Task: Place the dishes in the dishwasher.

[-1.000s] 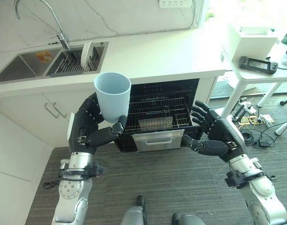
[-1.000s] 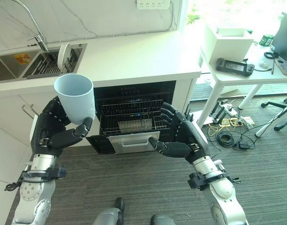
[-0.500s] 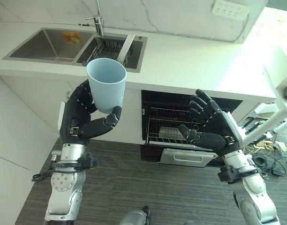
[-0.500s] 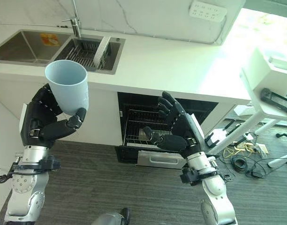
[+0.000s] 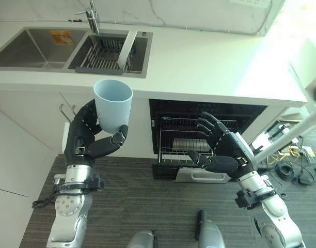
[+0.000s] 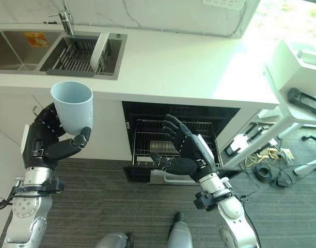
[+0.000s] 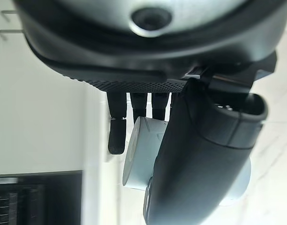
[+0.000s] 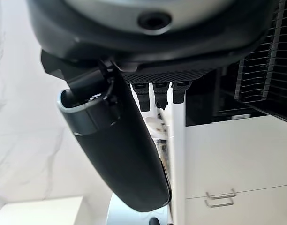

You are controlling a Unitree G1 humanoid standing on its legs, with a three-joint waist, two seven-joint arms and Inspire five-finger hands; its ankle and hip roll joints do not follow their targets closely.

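Observation:
My left hand point(image 5: 85, 142) holds a pale blue cup point(image 5: 113, 105) upright in front of the white cabinet, fingers and thumb curled round its base. The cup point(image 7: 139, 159) shows past the thumb in the left wrist view. To its right the dishwasher point(image 5: 207, 111) stands open under the counter, its wire rack point(image 5: 178, 142) pulled partly out. My right hand point(image 5: 222, 153) hovers open in front of the rack, fingers spread and holding nothing. A white plate point(image 5: 126, 49) stands on edge in the sink's drying rack.
A double steel sink point(image 5: 39, 46) with a tap point(image 5: 92, 15) sits at the counter's left. The white counter point(image 5: 215, 62) runs over the dishwasher. A white table leg point(image 5: 282, 139) and loose cables point(image 5: 289, 163) lie on the floor at the right.
The camera has shifted. My left hand still holds the cup, at about the same height against the cabinet. My right hand has shifted before the rack, still open.

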